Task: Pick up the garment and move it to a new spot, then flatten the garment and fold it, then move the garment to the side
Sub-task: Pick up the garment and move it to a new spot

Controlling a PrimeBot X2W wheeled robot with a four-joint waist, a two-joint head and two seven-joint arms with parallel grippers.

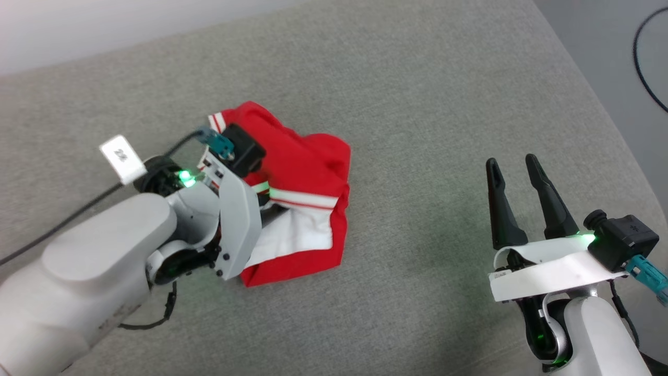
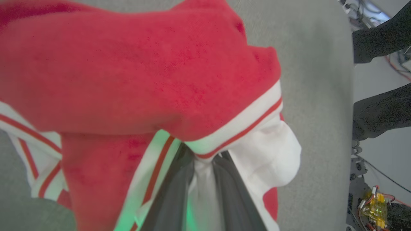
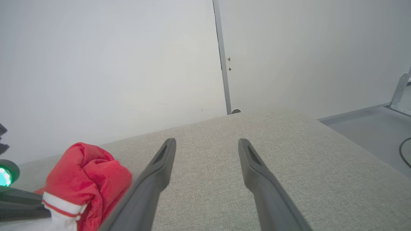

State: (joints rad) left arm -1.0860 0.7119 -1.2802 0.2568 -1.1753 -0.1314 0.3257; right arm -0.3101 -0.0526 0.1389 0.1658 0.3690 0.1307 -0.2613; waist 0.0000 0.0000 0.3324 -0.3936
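Grey fabric worktop (image 3: 289, 144) beneath the right jaws, white wall (image 3: 96, 64) beyond them, black cable (image 1: 635, 49) to their right.

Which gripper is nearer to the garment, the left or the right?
Left. The left gripper is shut on the garment; the right gripper is open, well apart, to the right of it.

Bright, even light, soft shadows; the garment (image 2: 128, 73) blurs close in the left wrist view.
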